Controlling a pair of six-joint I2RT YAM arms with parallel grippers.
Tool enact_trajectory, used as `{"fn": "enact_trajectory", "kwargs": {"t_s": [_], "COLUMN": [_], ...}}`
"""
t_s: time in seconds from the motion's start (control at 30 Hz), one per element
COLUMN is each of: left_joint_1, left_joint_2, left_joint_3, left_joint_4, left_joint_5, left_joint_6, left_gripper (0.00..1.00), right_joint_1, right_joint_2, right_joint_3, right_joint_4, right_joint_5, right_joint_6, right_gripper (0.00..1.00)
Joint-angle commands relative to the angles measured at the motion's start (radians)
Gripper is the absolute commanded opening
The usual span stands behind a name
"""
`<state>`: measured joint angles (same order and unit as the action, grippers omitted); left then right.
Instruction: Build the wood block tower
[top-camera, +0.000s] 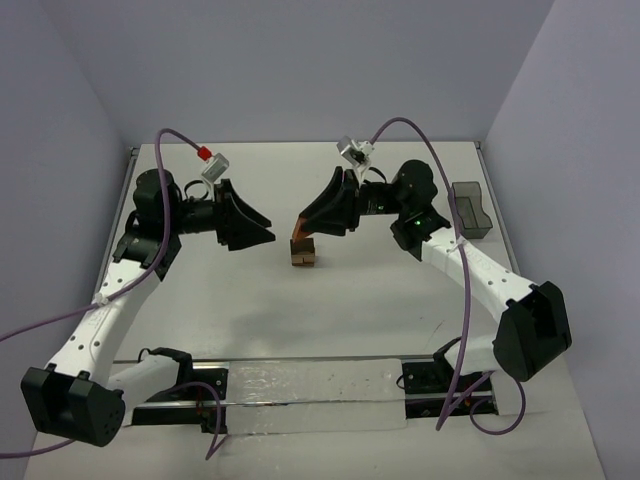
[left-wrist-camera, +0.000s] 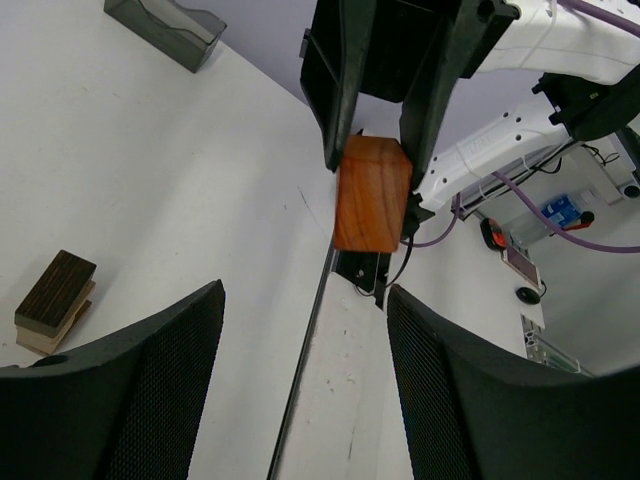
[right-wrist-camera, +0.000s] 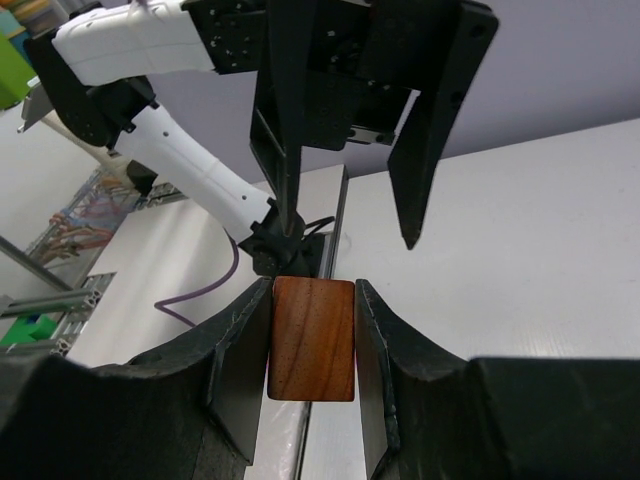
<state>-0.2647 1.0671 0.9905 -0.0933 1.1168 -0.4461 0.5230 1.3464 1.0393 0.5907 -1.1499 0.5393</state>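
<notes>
While the right jaws stand clenched on a reddish-brown block (right-wrist-camera: 312, 338), pressing its two long sides, the left jaws are spread apart with nothing between them. The two pairs face each other over the middle of the tabletop (top-camera: 330, 310), tips near one another but not touching. The block is held clear of the surface, its grain running lengthwise and its corners square.

The wood block tower (top-camera: 303, 255) stands on the tabletop between the two arms, well below the tips of the right jaws. Seen from the left wrist, it is a low stack of light tan pieces with a dark, striped piece lying on top, slightly askew.

From overhead the held block seems to hang at the far edge of the stack, and that angle does not settle whether they touch. The left wrist view shows them apart.

A grey bin (top-camera: 470, 208) sits at the far right of the tabletop, beyond the right arm (top-camera: 480, 280). A purple cable (top-camera: 410, 125) loops above that arm.
</notes>
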Motion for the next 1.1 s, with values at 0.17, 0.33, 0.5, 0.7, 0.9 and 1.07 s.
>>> {"fn": "enact_trajectory", "kwargs": {"t_s": [0.17, 0.33, 0.5, 0.7, 0.9, 1.07], "left_joint_1": [-0.069, -0.111, -0.145, -0.160, -0.171, -0.179], "left_joint_2": [0.071, 0.082, 0.079, 0.085, 0.095, 0.101], "left_joint_3": [0.122, 0.147, 0.142, 0.156, 0.174, 0.180], "left_joint_4": [-0.017, -0.069, -0.105, -0.141, -0.152, -0.159], "left_joint_5": [-0.005, 0.005, 0.008, -0.015, -0.025, -0.029], "left_joint_6": [0.017, 0.078, 0.128, 0.171, 0.185, 0.196], "left_gripper": [0.73, 0.74, 0.76, 0.76, 0.72, 0.69], "right_joint_1": [0.033, 0.043, 0.047, 0.050, 0.060, 0.066], "right_joint_2": [-0.010, 0.000, 0.008, 0.015, 0.026, 0.031], "right_joint_3": [0.047, 0.066, 0.070, 0.068, 0.076, 0.079], "right_joint_4": [-0.081, -0.153, -0.149, -0.112, -0.128, -0.127], "right_joint_5": [-0.016, -0.012, -0.011, -0.019, -0.023, -0.024], "right_joint_6": [-0.100, -0.156, -0.152, -0.113, -0.126, -0.121], "right_gripper": [0.00, 0.00, 0.00, 0.00, 0.00, 0.00]}}
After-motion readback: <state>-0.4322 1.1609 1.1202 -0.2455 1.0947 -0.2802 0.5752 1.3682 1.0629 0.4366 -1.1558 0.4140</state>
